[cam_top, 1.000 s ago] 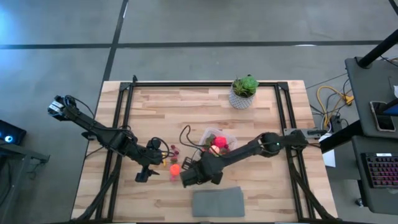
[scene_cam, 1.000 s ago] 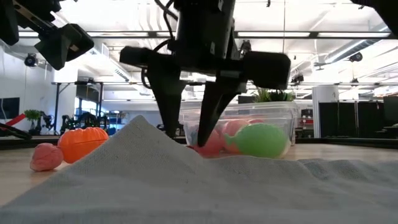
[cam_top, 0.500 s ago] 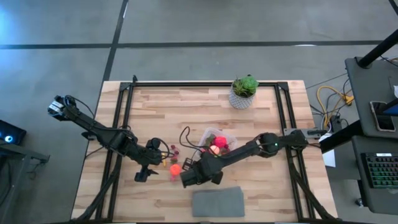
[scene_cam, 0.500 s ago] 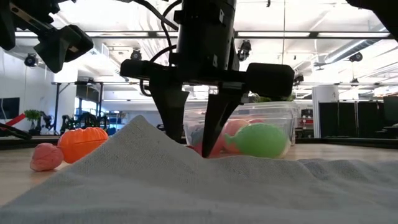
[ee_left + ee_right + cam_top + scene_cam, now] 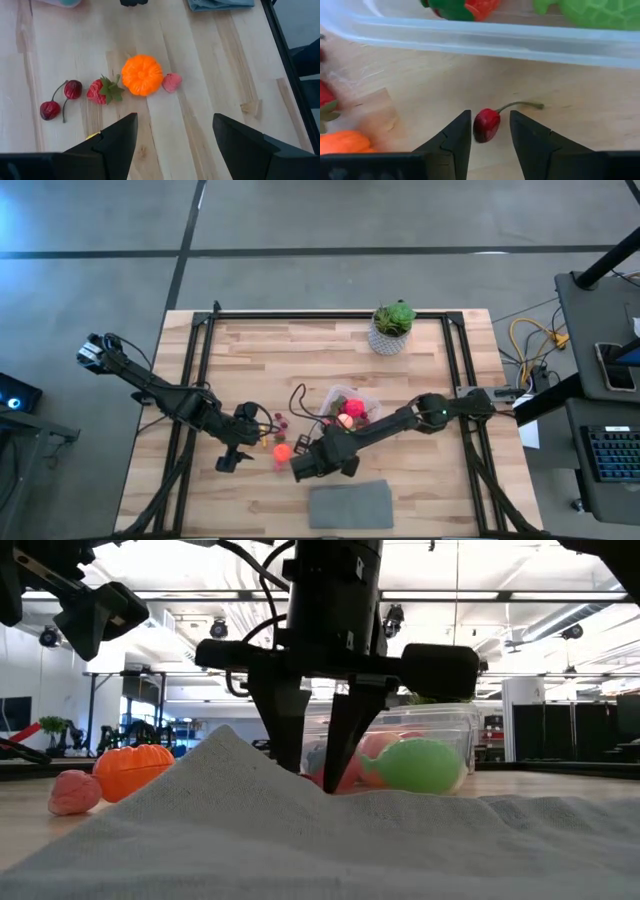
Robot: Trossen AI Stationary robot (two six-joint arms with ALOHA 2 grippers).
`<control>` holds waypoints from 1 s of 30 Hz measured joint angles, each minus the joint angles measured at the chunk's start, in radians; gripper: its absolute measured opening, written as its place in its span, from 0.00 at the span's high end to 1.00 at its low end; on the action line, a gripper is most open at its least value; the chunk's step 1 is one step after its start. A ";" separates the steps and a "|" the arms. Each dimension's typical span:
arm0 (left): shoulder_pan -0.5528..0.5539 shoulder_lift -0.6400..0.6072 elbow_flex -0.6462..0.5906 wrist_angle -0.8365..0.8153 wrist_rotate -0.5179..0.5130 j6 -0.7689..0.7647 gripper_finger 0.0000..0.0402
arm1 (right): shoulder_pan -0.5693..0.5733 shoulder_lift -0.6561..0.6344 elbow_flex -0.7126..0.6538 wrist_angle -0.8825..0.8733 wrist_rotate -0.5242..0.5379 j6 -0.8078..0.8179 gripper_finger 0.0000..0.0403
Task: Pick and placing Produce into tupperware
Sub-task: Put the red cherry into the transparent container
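Closing the right gripper on a cherry that lies on the bench just beside the tub: the jaws are part open, straddling the fruit, not yet gripping. I judge a good grasp takes the round body, not the stem, squeezed gently so it does not squirt out. The left gripper waits open near the orange piece.

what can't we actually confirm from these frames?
- Right hand and cherry: the right wrist view shows the fingers flanking it; contact unclear.
- Low view: the grey cloth hides the fingertips and table.
- High view: the tub contents are too small to count.
- Left wrist view: the yellow piece is mostly behind a finger.
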 joint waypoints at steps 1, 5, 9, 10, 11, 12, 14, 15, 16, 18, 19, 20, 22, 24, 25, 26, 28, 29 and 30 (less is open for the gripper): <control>0.000 0.000 0.000 0.001 0.000 0.000 0.39 | 0.000 0.000 -0.003 0.000 -0.003 0.000 0.68; 0.000 0.000 0.000 0.001 0.000 0.000 0.39 | 0.000 0.000 -0.017 0.007 -0.022 -0.003 0.68; 0.000 0.000 0.000 0.001 0.000 -0.001 0.39 | 0.000 0.000 -0.021 0.012 -0.026 -0.003 0.68; 0.000 0.000 0.000 0.001 0.000 -0.001 0.39 | 0.000 0.000 -0.021 0.012 -0.026 -0.003 0.68; 0.000 0.000 0.000 0.001 0.000 -0.001 0.39 | 0.000 0.000 -0.022 0.012 -0.026 -0.003 0.68; 0.000 0.000 0.000 0.001 0.000 -0.001 0.39 | 0.000 0.000 -0.022 0.012 -0.026 -0.007 0.68; 0.000 0.000 0.000 0.001 0.000 -0.001 0.39 | 0.000 0.000 -0.022 0.013 -0.026 -0.014 0.68; 0.000 0.000 0.000 0.001 0.000 -0.001 0.39 | 0.000 0.000 -0.022 0.013 -0.026 -0.018 0.68; 0.000 0.000 0.000 0.001 0.000 -0.001 0.39 | 0.000 0.000 -0.022 0.013 -0.026 -0.018 0.68; 0.000 0.000 0.000 0.001 0.000 -0.001 0.39 | 0.000 0.000 -0.022 0.013 -0.026 -0.020 0.69; 0.000 0.000 0.000 0.001 0.000 -0.001 0.39 | 0.000 0.000 -0.023 0.014 -0.026 -0.022 0.71; 0.000 0.000 0.000 0.001 0.000 -0.002 0.39 | 0.000 0.000 -0.023 0.013 -0.026 -0.024 0.72; 0.000 0.000 0.000 0.001 -0.001 -0.002 0.39 | 0.000 0.000 -0.023 0.015 -0.026 -0.026 0.75; 0.000 0.000 0.000 0.001 -0.004 -0.002 0.39 | 0.000 0.000 -0.023 0.022 -0.026 -0.029 0.79; 0.000 0.000 0.000 0.001 -0.005 -0.002 0.39 | 0.000 0.000 -0.023 0.023 -0.026 -0.029 0.80; 0.000 0.000 0.000 0.001 -0.005 -0.002 0.39 | 0.000 0.000 -0.023 0.024 -0.026 -0.030 0.82; 0.000 0.000 0.000 0.001 -0.005 -0.002 0.39 | 0.002 0.000 -0.023 0.025 -0.026 -0.030 0.84; 0.000 0.000 0.000 0.001 -0.005 -0.002 0.39 | 0.003 0.000 -0.023 0.025 -0.026 -0.030 0.85; 0.000 0.000 0.000 0.001 -0.005 -0.002 0.39 | 0.004 0.000 -0.023 0.026 -0.026 -0.032 0.85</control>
